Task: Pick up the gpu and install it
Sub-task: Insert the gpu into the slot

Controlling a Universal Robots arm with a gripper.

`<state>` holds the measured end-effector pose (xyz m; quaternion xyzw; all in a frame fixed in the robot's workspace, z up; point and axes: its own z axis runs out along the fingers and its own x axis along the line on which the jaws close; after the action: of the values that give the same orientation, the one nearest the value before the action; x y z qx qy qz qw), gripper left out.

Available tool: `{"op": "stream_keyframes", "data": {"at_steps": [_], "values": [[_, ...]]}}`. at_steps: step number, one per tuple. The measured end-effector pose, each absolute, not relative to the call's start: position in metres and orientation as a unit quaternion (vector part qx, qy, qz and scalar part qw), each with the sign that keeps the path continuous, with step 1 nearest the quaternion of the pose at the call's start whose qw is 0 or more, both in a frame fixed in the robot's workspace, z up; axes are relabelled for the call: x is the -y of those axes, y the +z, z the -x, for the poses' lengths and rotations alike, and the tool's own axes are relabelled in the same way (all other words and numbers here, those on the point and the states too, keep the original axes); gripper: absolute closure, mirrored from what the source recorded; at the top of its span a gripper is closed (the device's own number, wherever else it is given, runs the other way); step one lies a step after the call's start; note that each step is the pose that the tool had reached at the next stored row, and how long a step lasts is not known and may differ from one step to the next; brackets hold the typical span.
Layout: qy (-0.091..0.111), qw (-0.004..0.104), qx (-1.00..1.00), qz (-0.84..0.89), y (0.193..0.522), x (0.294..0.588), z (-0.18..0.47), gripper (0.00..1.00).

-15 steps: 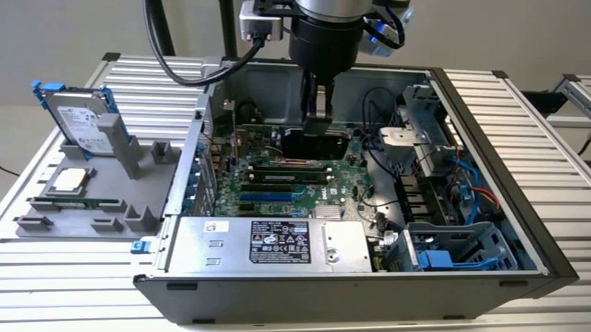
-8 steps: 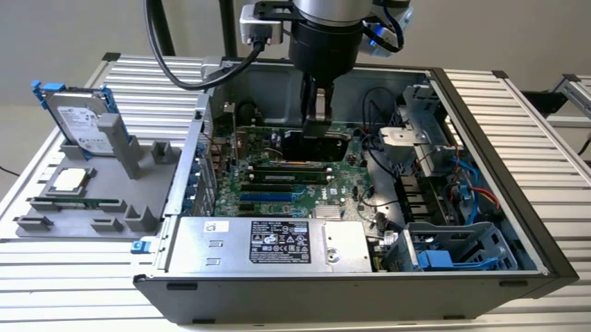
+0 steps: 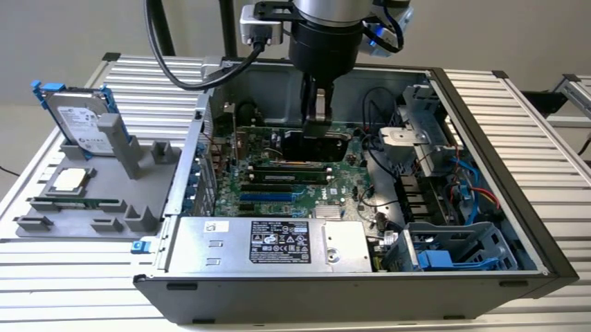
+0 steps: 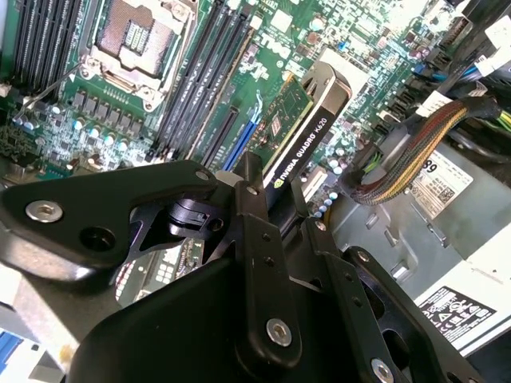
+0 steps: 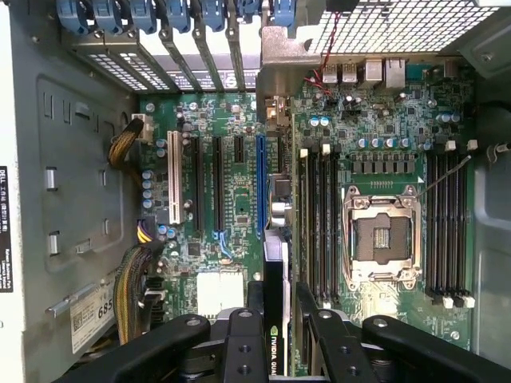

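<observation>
Exterior view: hanging over open PC case [image 3: 517,228], gripper [image 3: 316,123] pinching gpu [image 3: 314,144] by its upper edge, card standing on edge above motherboard [image 3: 277,187], roughly mid-case, low and close to board; cannot tell if touching a slot. Sitting at near edge of case, silver power supply [image 3: 268,242]; standing outside case on exterior view's left, grey parts holder [image 3: 120,166] carrying silver hard drive w/ blue rails [image 3: 79,121], a cpu chip [image 3: 69,181] and a narrow green memory stick [image 3: 74,205]. First wrist view: fingers [image 5: 307,311] closing on both faces of the thin gpu [image 5: 274,319], card edge lining up near blue expansion slot [image 5: 261,179], just beside the memory slots; empty cpu socket [image 5: 377,239] lying further off. Second wrist view: black shroud edge of gpu [image 4: 307,136] sticking out past gripper [image 4: 275,199], green board face showing, bundled cables [image 4: 407,152] lying off to one side.
</observation>
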<state>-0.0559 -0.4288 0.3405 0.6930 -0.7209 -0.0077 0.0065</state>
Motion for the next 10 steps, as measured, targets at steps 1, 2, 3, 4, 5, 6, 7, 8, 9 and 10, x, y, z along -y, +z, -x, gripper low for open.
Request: {"op": "stream_keyframes", "data": {"at_steps": [1,2,3,4,5,6,7,8,9,10], "values": [[-0.008,0.007,0.721,-0.693,0.3404,0.4289,0.0557,1.0],[-0.008,0.007,0.721,-0.693,0.3404,0.429,0.0555,1.0],[-0.008,0.007,0.721,-0.693,0.3404,0.429,0.0555,1.0],[-0.008,0.007,0.721,-0.693,0.3399,0.4291,0.0555,1.0],[-0.008,0.007,0.721,-0.693,0.3394,0.4291,0.0555,1.0],[-0.008,0.007,0.721,-0.693,0.3381,0.4291,0.0555,1.0],[-0.008,0.007,0.721,-0.693,0.3368,0.429,0.0555,1.0],[-0.008,0.007,0.721,-0.693,0.3354,0.429,0.0555,1.0],[-0.008,0.007,0.721,-0.693,0.334,0.429,0.0555,1.0],[-0.008,0.007,0.721,-0.693,0.3324,0.429,0.0558,1.0]]}}
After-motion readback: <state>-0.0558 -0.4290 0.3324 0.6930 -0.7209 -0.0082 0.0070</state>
